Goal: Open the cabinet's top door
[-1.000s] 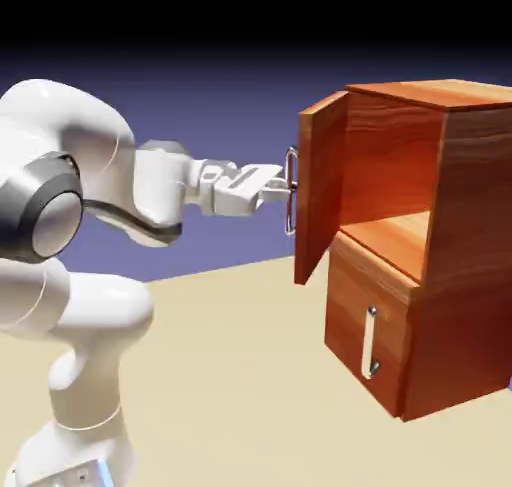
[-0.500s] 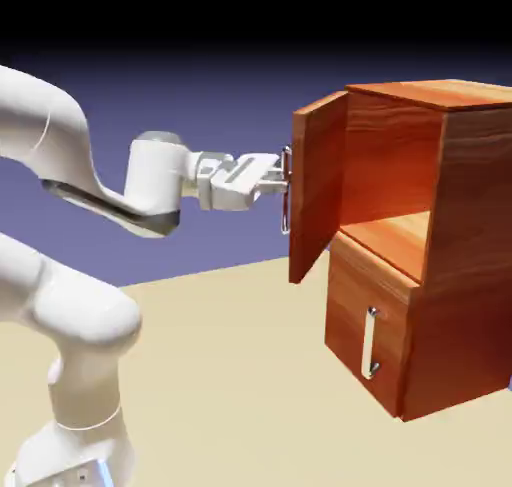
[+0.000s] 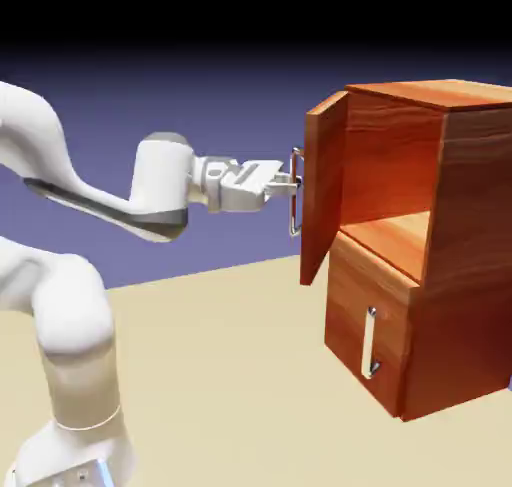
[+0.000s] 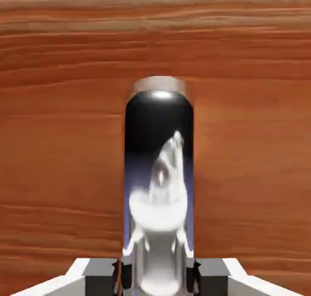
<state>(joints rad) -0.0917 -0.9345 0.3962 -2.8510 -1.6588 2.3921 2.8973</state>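
The cabinet (image 3: 470, 255) stands at the exterior view's right. Its top door (image 3: 322, 190) hangs swung well out, and the bare upper compartment shows behind it. My gripper (image 3: 290, 183) reaches level from the left to the door's long silver handle (image 3: 295, 190), one finger on each side of the bar. In the hand view the handle (image 4: 159, 167) rises large between my fingertips (image 4: 100, 279), with the door's wood (image 4: 61, 137) filling the rest. The fingers sit very close to the bar's sides. I cannot make out whether they still press it.
Below the open compartment the smaller lower door (image 3: 365, 325) is closed, with its short silver handle (image 3: 371, 342). The beige table (image 3: 220, 375) stretches from the cabinet to the arm's base at the lower left.
The door swung a little further out, then came back slightly toward the cabinet. My hand followed the handle both ways. The arm's elbow has moved back and stretched out.
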